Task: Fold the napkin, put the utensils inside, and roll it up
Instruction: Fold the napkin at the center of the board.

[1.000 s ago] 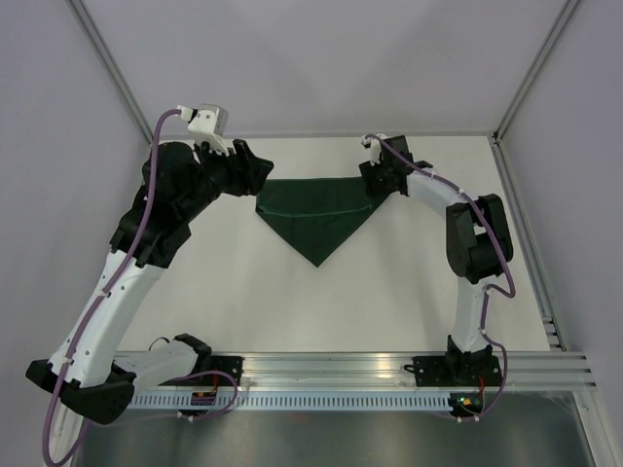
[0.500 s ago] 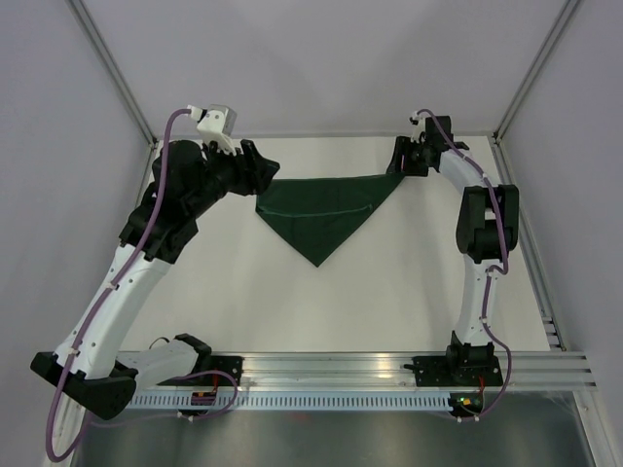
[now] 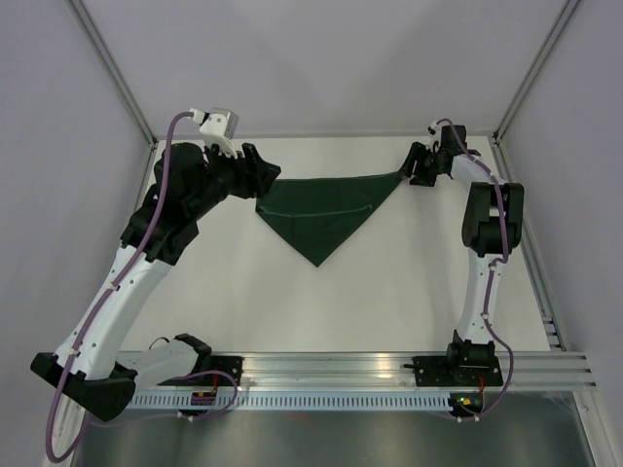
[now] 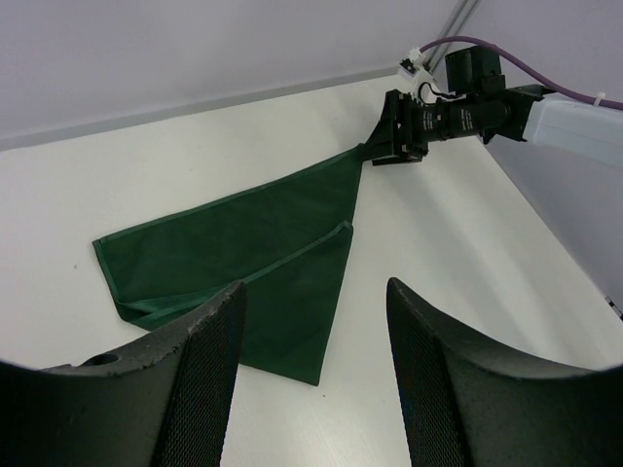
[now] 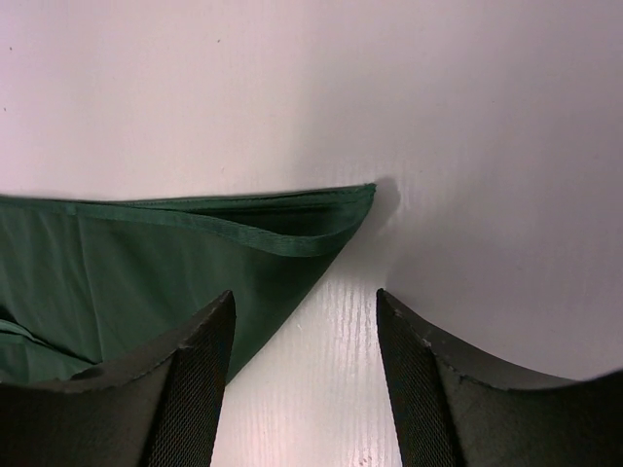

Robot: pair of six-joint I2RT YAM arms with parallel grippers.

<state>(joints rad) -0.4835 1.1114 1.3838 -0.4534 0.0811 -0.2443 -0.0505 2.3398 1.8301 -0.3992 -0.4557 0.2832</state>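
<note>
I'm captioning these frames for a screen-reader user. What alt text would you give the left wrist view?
A dark green napkin, folded into a triangle, lies flat on a white table. The right pincer sits at the napkin's far corner. The left pincer hangs open in the foreground, above the napkin's near side.

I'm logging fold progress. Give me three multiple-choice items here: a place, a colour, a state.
1. The napkin's tip points toward: A the arm bases; B the far wall; C the left wall.
2. The napkin is: A red; B green; C white.
3. The right gripper is: A open; B shut on the napkin; C out of view.
Answers: 1 A, the triangle's tip faces the bases in the top view. 2 B, dark green in every view. 3 A, its fingers stand apart, the napkin's corner lying free beyond them.
</note>
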